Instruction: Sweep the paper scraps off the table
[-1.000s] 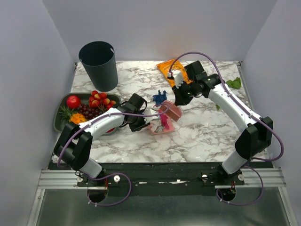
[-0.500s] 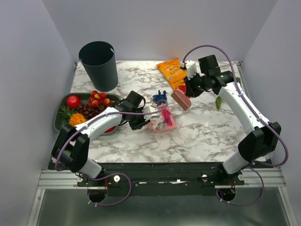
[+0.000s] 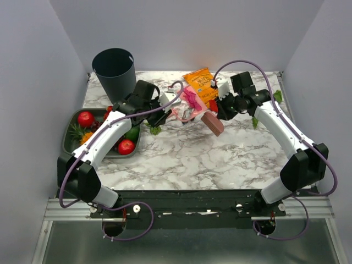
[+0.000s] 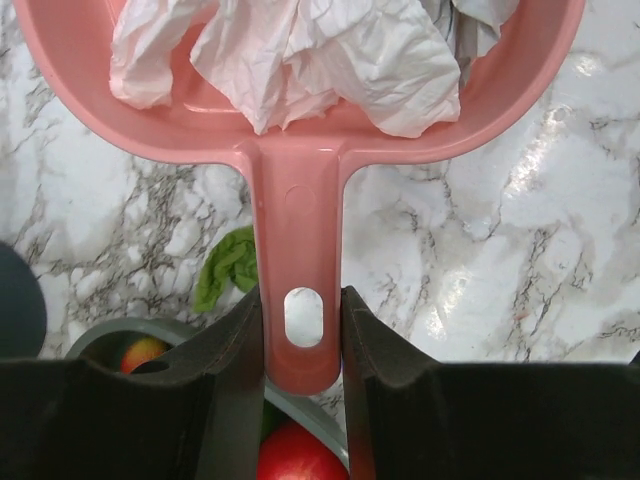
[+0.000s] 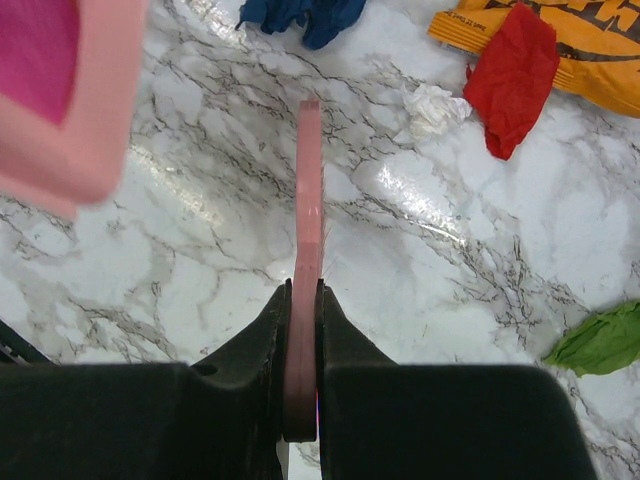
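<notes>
My left gripper (image 3: 163, 108) (image 4: 302, 300) is shut on the handle of the pink dustpan (image 3: 184, 104) (image 4: 300, 200) and holds it above the table (image 3: 181, 157), right of the dark bin. White and grey crumpled paper (image 4: 320, 50) lies in the pan, and a magenta bit (image 3: 191, 99) shows from above. My right gripper (image 3: 221, 110) (image 5: 303, 290) is shut on the pink brush (image 3: 212, 122) (image 5: 309, 190). On the table lie a blue scrap (image 5: 300, 12), a red scrap (image 5: 512, 65), a white scrap (image 5: 435, 105) and green scraps (image 3: 155, 130) (image 5: 600, 340).
A dark bin (image 3: 115, 69) stands at the back left. A dark grey fruit tray (image 3: 73, 144) with toy fruits sits at the left, partly under my left gripper. An orange snack bag (image 3: 199, 81) lies at the back. More green scraps (image 3: 275, 97) lie far right.
My left arm lifted the dustpan with its scraps off the middle of the table and carried it toward the back. The right arm moved the brush away to the right.
</notes>
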Robot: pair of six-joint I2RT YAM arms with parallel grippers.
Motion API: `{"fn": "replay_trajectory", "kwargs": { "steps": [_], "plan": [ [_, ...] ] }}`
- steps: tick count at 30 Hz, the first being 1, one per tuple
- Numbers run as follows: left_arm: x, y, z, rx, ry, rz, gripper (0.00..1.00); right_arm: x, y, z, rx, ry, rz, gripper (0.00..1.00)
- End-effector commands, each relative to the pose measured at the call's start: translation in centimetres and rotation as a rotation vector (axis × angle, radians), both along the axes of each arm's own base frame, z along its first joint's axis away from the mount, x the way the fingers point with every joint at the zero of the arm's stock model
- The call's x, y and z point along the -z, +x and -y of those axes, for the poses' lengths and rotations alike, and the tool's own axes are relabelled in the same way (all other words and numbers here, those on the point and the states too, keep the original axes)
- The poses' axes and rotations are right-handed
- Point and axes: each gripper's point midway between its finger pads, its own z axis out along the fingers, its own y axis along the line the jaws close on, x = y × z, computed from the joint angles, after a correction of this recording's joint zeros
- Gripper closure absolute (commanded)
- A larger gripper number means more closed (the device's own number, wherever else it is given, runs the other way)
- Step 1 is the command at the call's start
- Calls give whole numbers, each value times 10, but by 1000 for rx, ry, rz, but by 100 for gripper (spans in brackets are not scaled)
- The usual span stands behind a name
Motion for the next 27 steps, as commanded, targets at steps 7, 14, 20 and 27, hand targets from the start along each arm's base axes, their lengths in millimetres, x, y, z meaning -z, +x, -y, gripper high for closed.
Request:
{"fn": "replay_trajectory", "kwargs": {
  "steps": [7,14,20,27],
  "plan": [
    [-73,46,-49,-253,-101,63,100,-7,-2,4,-3,12,51,100],
    [-117,75,-75,-367,-140,91,100,-3,3,2,2,14,49,100],
    [-136,100,-106,-468,-155,77,100,-4,3,-8,-11,57,35,99],
    [-149,127,-155,-591,-101,109,100,-8,3,-16,-34,95,34,99]
  ]
}}
